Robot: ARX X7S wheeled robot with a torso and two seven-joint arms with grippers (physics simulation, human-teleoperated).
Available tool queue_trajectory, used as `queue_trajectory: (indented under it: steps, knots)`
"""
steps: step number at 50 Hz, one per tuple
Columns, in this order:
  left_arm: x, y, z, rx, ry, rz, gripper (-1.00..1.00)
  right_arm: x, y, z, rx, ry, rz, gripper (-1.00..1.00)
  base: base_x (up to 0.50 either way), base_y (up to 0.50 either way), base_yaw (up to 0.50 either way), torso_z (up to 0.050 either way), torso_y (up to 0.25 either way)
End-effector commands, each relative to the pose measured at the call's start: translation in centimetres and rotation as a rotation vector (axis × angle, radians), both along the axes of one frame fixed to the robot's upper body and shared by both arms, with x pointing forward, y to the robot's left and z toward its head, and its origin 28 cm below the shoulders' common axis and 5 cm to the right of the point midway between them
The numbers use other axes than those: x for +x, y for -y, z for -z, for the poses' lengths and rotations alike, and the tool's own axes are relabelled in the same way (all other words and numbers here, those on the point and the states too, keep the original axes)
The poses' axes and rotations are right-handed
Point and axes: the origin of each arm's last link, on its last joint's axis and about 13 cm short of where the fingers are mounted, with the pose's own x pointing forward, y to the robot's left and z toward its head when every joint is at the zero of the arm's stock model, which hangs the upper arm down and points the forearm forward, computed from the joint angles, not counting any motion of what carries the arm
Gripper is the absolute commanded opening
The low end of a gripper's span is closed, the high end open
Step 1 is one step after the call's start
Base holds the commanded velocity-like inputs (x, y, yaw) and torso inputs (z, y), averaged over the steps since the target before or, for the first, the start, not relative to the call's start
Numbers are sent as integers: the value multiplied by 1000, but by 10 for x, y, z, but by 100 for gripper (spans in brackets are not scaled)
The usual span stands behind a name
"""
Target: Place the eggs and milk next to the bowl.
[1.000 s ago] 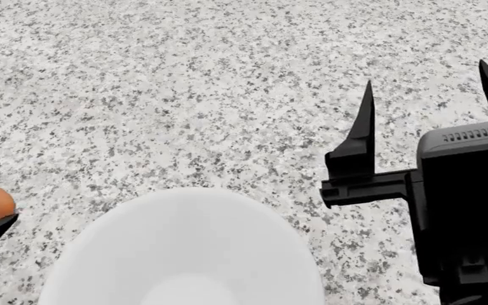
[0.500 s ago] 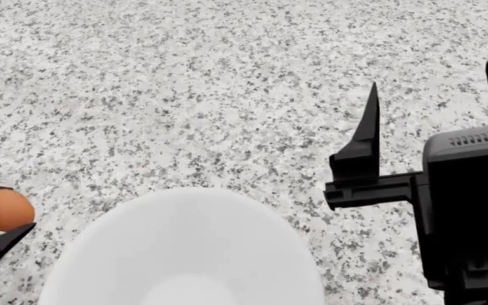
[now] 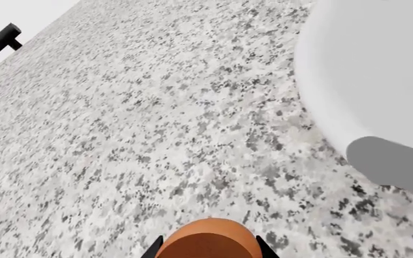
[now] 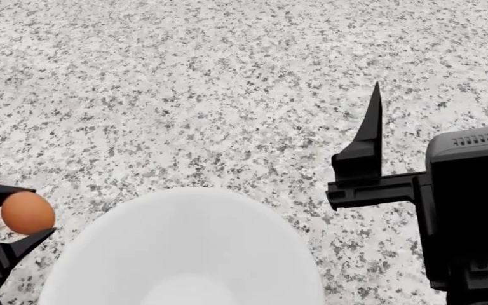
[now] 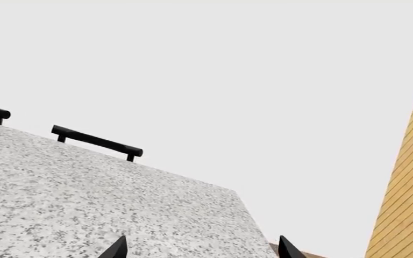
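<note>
Left gripper [image 4: 25, 214] fingers gripped one small orange-brown oval egg [image 4: 28, 213] — held just beside the large white round bowl [image 4: 185, 248], above the speckled granite table [image 4: 185, 95]. Right gripper [image 4: 437, 89] fingers stood wide, holding nothing.

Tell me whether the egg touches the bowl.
Apart. The head view shows speckled counter between the egg, held in the left gripper, and the bowl rim.

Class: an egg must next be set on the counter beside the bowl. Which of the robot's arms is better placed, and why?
Probably the left. The left gripper already holds an egg just beside the bowl, above the counter. The right gripper is open and holds nothing.
</note>
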Motion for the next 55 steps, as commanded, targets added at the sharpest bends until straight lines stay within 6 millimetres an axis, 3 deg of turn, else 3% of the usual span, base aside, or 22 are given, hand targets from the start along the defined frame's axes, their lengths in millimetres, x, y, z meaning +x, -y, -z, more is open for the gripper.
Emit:
queue_trajectory:
  steps: [1, 55]
  knots:
    - [2, 3, 1, 3, 5, 47, -100, -1, 1, -1, 2, 16, 8, 100, 0, 0, 0, 0, 0]
    - [-3, 10, 6, 29, 7, 179, -100, -1, 3, 0, 6, 16, 14, 100, 0, 0, 0, 0, 0]
